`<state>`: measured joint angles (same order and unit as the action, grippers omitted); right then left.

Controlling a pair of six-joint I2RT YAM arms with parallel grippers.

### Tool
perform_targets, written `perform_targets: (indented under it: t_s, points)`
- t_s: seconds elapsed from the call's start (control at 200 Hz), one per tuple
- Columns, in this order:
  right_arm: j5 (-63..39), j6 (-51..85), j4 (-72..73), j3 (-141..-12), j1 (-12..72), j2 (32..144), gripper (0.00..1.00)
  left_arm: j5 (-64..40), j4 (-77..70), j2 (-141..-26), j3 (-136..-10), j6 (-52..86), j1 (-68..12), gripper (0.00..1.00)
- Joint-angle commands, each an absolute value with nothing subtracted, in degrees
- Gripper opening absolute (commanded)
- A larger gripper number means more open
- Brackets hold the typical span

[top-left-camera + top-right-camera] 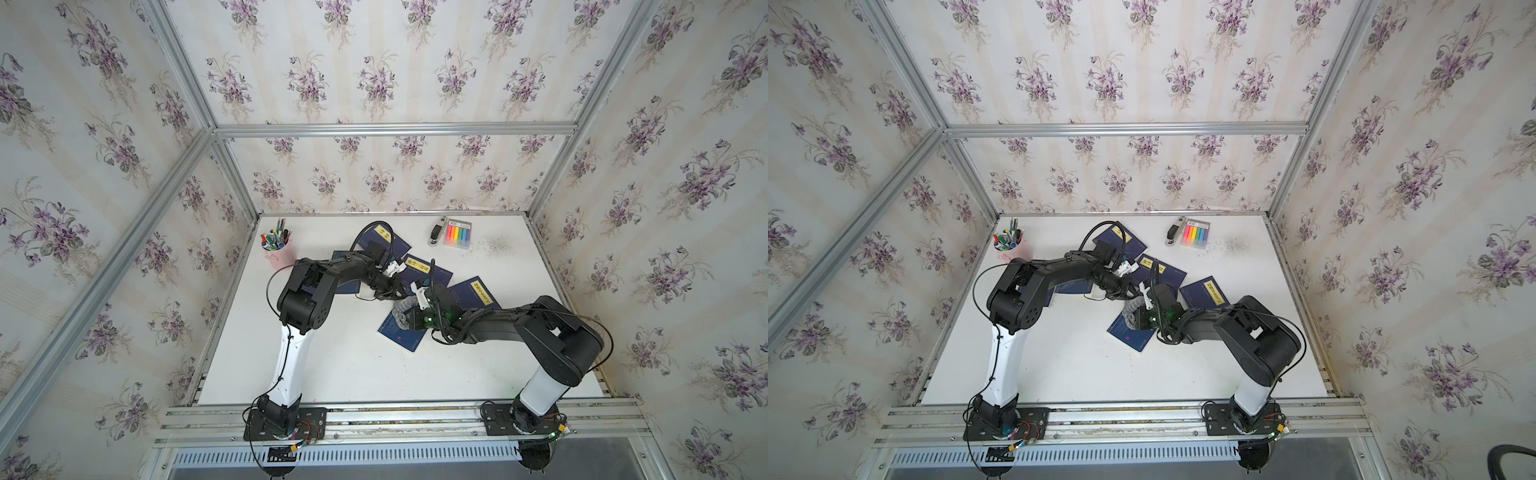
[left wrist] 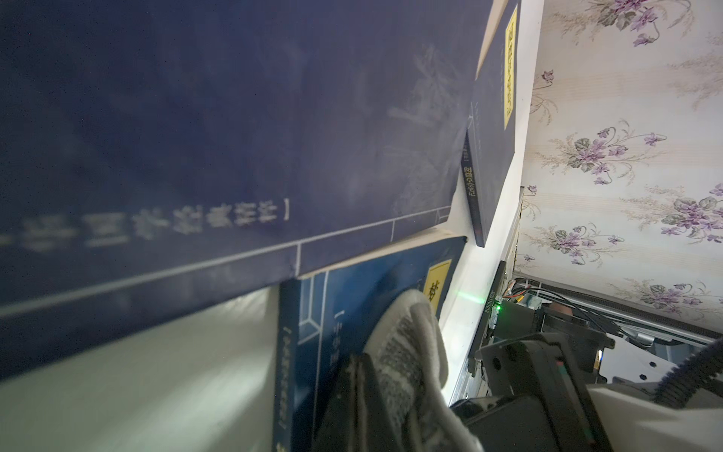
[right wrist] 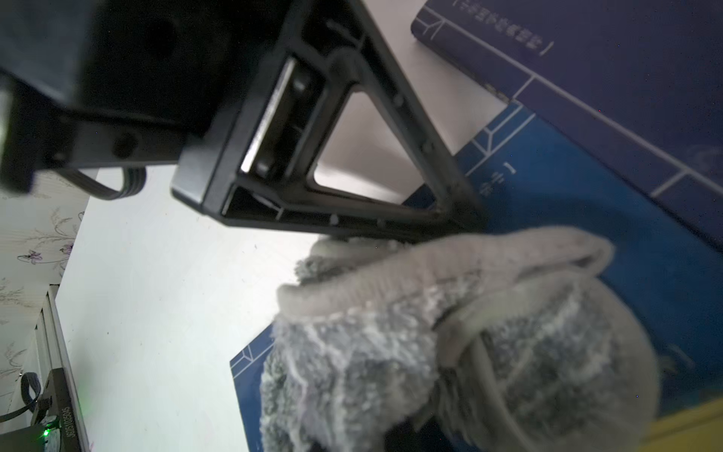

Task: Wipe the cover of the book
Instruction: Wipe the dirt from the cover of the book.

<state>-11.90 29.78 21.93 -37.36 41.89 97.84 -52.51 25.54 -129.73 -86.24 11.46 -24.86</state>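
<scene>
Book (image 1: pixel 401 338): flat rectangular paperback w/ a smooth bright-blue cover, thin white line borders and a yellow title block. It lies face-up on the white table (image 1: pixel 332 365), a bit right of ctr and turned at an angle. Its near cnr sticks out clear in both top views, while the far end is under the arms.

Cloth (image 1: pixel 400 309) sits on the cover's far part. It's grey-white w/ a fuzzy looped pile, bunched into a lump, and the right wrist view shows a smooth hemmed edge.

Right gripper (image 1: pixel 413 319) is clamped tight on that cloth, its tips mostly buried in the pile, holding the lump down on the cover.

Left gripper (image 1: pixel 394 293) reaches in from the far-left side. Its black triangular-frame fingers (image 3: pixel 332 222) are pinched together w/ nothing btwn them. The tips are down at the cover's edge, right beside the cloth; touching or just off, can't tell.

A darker navy book (image 1: pixel 430 270) overlaps the blue one's far edge. More navy copies lie further out, one twd the back (image 1: pixel 380 239), one to the right (image 1: pixel 478 291) and at least one to the left under the left arm.

Pink pen cup (image 1: pixel 277 253) stands back-left. A highlighter pack (image 1: pixel 457 235) in rainbow colours lies back-right, well apart.
</scene>
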Motion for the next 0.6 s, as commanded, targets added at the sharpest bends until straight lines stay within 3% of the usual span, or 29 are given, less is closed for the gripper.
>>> perform_targets:
  t_s: [0.0, 0.17, 0.3, 0.595]
  points:
    - [-9.5, 28.8, 14.7, -36.9, 44.3, 97.7, 0.00, -35.9, 30.8, -131.4, -85.5, 10.7, -24.8, 0.00]
    - [-10.6, 29.1, 13.9, -38.3, 52.5, 98.8, 0.00, -36.0, 30.7, -131.4, -85.5, 10.8, -24.8, 0.00]
    - [-11.9, 29.3, 15.8, -38.2, 52.9, 98.2, 0.00, -36.0, 30.8, -131.4, -85.5, 10.7, -24.8, 0.00]
    - [-11.5, 29.3, 17.1, -36.7, 40.4, 98.3, 0.00, -36.1, 30.8, -131.4, -85.5, 10.7, -24.8, 0.00]
